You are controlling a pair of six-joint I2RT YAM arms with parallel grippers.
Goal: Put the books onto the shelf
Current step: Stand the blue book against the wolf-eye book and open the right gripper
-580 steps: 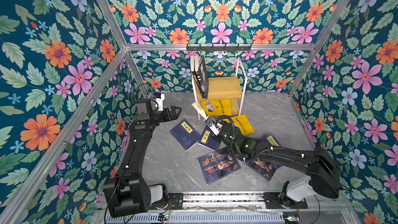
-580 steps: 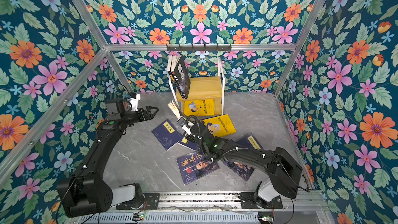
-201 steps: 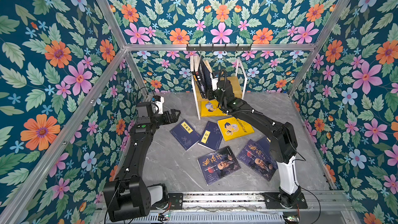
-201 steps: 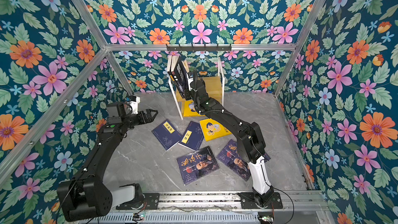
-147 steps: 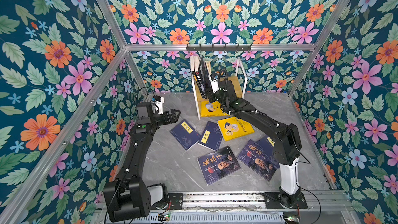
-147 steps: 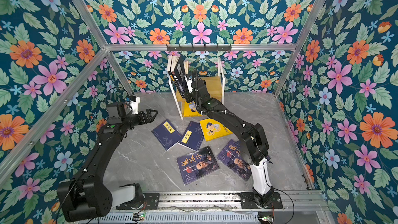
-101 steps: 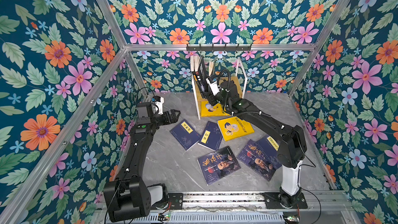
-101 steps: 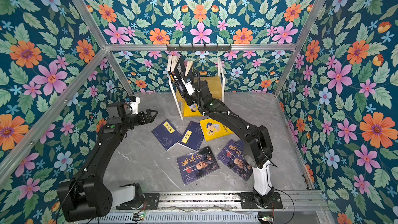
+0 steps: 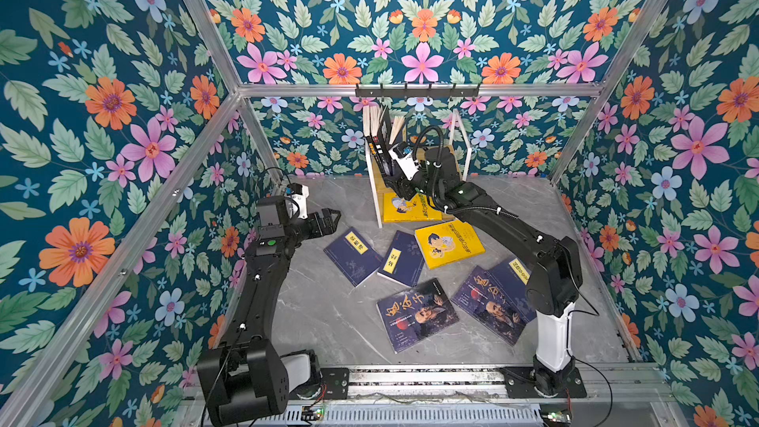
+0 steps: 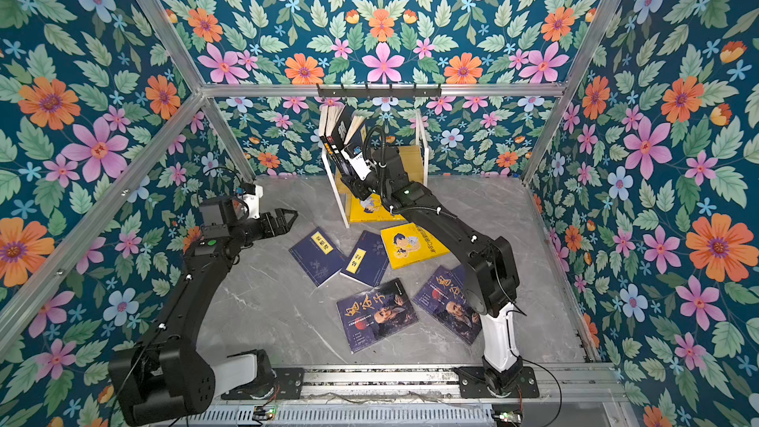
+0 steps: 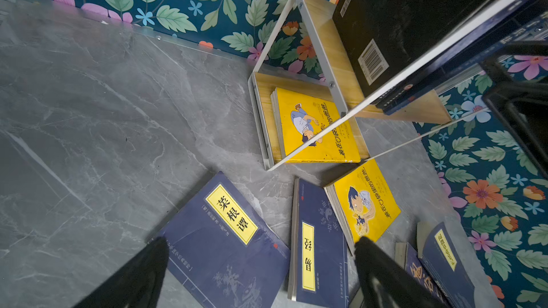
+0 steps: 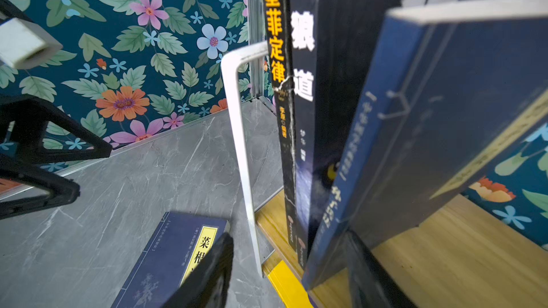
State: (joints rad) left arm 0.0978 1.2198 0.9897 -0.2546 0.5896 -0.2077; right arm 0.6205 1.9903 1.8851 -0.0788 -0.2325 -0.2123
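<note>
Walls [image 9: 102,75]: teal, floral print, pink/orange/pale-blue flowers, green leaves. Floor [image 9: 328,322]: grey marble, pale veins. Shelf [image 10: 412,162]: yellowish wood, white frame. Navy book [image 9: 355,256]: yellow label, black characters. Yellow book [image 9: 449,244]: cartoon figure, blue hair. Purple-blue book [image 9: 417,314]: bearded man, cream characters. Black book [image 12: 275,54]: orange spine lettering. Hook rail [image 9: 417,92]: black.

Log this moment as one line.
right gripper: open around navy book leaning on shelf top board | left gripper: open, empty | black books and one yellow book on shelf, other books flat on table
</note>
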